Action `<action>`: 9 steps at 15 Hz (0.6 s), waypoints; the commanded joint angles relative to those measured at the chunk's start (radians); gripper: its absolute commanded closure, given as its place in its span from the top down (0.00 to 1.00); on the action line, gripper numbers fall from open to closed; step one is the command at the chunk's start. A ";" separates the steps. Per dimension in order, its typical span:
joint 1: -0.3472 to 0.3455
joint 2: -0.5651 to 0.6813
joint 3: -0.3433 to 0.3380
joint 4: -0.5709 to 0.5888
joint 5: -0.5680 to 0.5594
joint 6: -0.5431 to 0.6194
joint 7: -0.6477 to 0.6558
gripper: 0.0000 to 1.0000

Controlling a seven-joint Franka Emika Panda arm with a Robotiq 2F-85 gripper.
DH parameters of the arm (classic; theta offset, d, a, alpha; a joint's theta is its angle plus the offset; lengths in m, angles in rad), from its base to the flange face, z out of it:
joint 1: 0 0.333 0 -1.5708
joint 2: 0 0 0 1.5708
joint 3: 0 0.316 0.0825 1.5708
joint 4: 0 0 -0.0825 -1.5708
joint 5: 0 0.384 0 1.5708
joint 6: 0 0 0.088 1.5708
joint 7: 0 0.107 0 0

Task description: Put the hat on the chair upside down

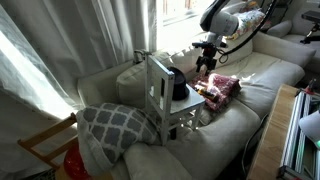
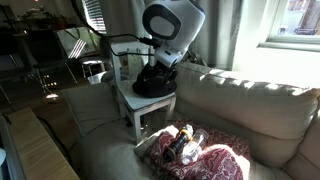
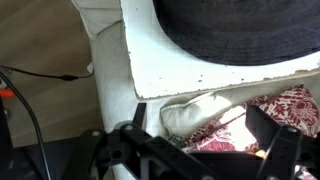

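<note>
The black hat [image 1: 177, 85] sits on the seat of the small white chair [image 1: 158, 95], which stands on the sofa. Both also show in an exterior view: the hat [image 2: 151, 87] on the chair [image 2: 140, 108]. In the wrist view the hat's dark rounded edge [image 3: 240, 25] lies on the white seat [image 3: 190, 75]. I cannot tell which way up the hat is. My gripper [image 1: 207, 63] hovers close beside the hat, a little above the seat [image 2: 157, 66]. Its fingers [image 3: 205, 125] are spread wide with nothing between them.
A red-patterned cloth bundle [image 1: 220, 88] lies on the sofa cushion next to the chair [image 2: 195, 150] [image 3: 292, 105]. A grey lattice pillow [image 1: 112, 125] leans at the sofa's end. A tan wooden chair [image 1: 45, 145] stands on the floor beyond it. Curtains hang behind the sofa.
</note>
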 commanded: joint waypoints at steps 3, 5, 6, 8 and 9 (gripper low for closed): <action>-0.077 0.097 0.085 0.031 0.169 -0.062 -0.263 1.00; -0.078 0.128 0.088 0.035 0.201 -0.081 -0.374 1.00; -0.077 0.142 0.088 0.038 0.215 -0.087 -0.423 1.00; -0.070 0.167 0.084 0.046 0.236 -0.103 -0.499 1.00; -0.066 0.179 0.083 0.052 0.249 -0.105 -0.533 1.00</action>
